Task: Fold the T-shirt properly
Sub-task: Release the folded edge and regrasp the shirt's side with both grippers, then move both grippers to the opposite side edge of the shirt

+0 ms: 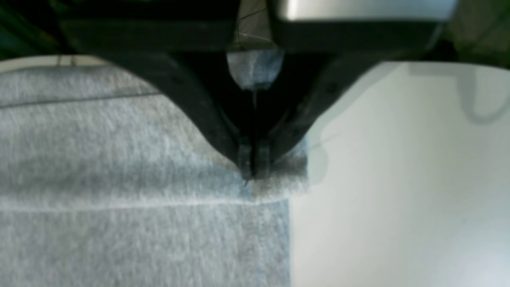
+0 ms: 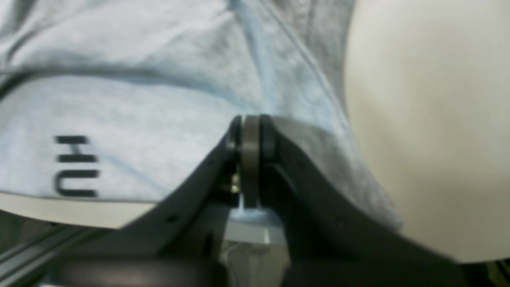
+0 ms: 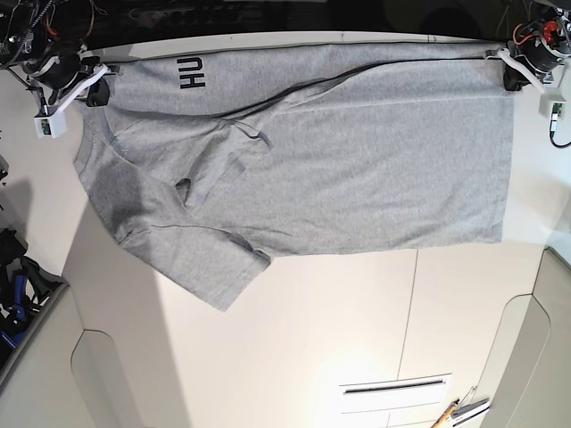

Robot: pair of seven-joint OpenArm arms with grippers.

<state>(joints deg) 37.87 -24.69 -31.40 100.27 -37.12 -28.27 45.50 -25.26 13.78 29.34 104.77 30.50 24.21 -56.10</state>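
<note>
White table [image 3: 339, 321], pencil-like stick [image 3: 444, 415] near its bottom edge.

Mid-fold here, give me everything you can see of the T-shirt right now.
The T-shirt is heather-grey knit, lying mostly flat on the white table, stretched along its far edge. Black letters "HU" show near one end. A short sleeve sticks out toward the camera, with rumpled folds beside it. Both far corners are pinched: the left gripper is shut on a folded hem corner, and the right gripper is shut on the lettered end.
</note>
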